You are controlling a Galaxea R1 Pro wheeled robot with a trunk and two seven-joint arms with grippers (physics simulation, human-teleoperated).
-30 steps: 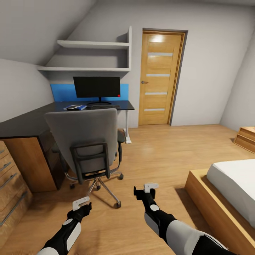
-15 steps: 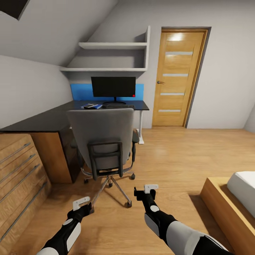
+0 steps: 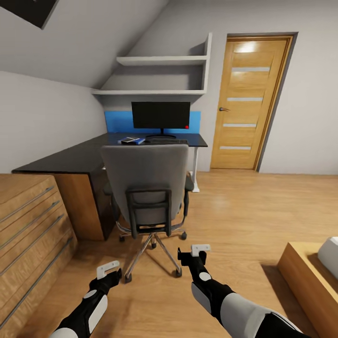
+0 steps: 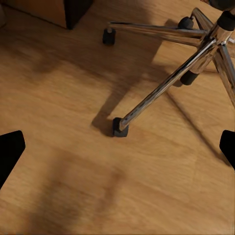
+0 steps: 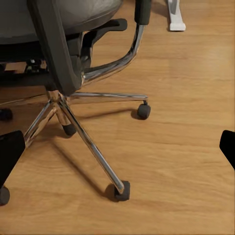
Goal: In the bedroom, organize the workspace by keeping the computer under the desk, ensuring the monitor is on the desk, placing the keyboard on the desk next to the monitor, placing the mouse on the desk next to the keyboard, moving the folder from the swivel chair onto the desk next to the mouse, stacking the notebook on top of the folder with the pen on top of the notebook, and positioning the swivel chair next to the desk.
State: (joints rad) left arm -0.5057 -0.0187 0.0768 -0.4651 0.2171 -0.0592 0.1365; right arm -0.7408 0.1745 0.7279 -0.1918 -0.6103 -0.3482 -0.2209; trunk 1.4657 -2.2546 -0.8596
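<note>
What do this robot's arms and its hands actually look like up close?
Both arms are glossy black with light grey-white shell panels and an oval white patch near each wrist. Each ends in a black left gripper or right gripper topped by a small white angular bracket. In the wrist views the fingertips look plain black. No cables show.

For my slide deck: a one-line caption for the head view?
Both open grippers, left and right, behind the grey swivel chair facing the black desk.

view panned left | swivel chair (image 3: pixel 145 180) nearer centre | bed mostly out

Head view high, wrists low (sharing swivel chair (image 3: pixel 146 180))
</note>
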